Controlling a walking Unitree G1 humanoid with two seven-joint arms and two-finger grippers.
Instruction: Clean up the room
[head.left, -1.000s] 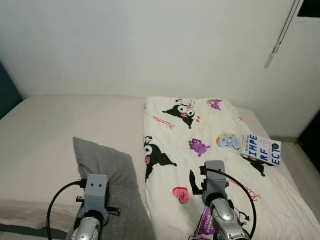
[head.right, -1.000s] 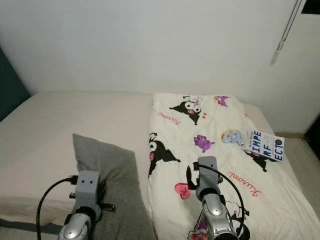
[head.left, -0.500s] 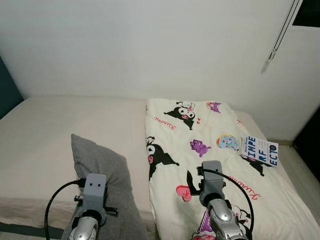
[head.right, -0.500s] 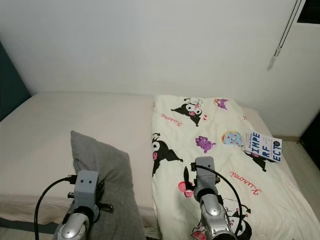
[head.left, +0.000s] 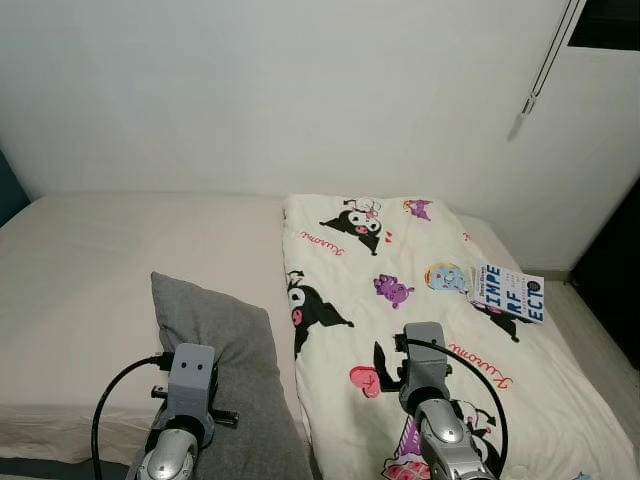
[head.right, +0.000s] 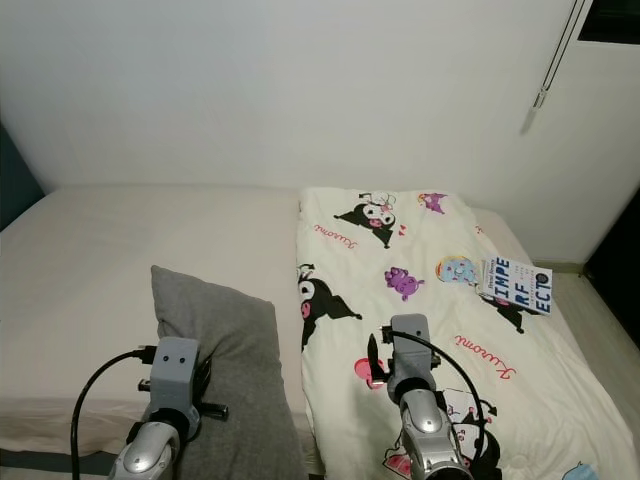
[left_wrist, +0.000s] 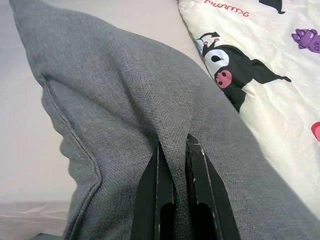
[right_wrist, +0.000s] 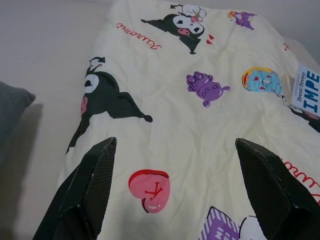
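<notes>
Compared with a moment ago, the whole picture has slid a little, so the robot's head moved; the gray pillow looks about the same shape now. Left pincer (left_wrist: 172, 150) is squeezed tight on a fold of the gray pillow (head.left: 215, 335), likely so it can carry or pull it to where it belongs. Right pincer (right_wrist: 175, 185) is spread wide and holds nothing; it hangs over the cartoon blanket (head.left: 400, 290), maybe waiting its turn. From the head, you can see the pillow at the near left of the bed (head.left: 90, 260), the blanket on the right half, and a book (head.left: 508, 292) on the blanket's far right edge. Up close, the left wrist view shows the pinch itself.
</notes>
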